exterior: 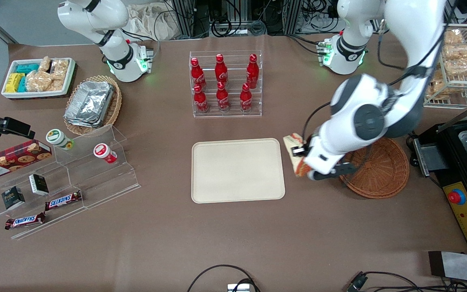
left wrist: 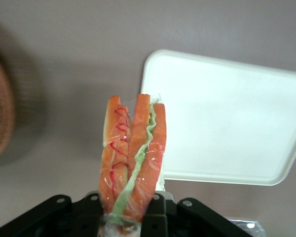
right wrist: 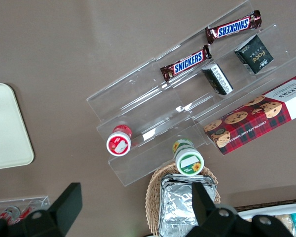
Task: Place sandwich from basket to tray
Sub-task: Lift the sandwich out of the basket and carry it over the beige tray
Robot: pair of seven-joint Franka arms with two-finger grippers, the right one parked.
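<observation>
My left gripper is shut on the sandwich, a cream wedge with orange and green filling, wrapped in clear film. It hangs above the table between the round reddish-brown basket and the beige tray, close to the tray's edge. In the left wrist view the tray lies just past the sandwich tip and the basket rim shows at the frame's edge. Nothing lies in the basket or on the tray.
A clear rack of red cola bottles stands farther from the camera than the tray. Toward the parked arm's end are a tan basket of foil containers, a white snack bin and acrylic steps with snacks. A black machine sits beside the basket.
</observation>
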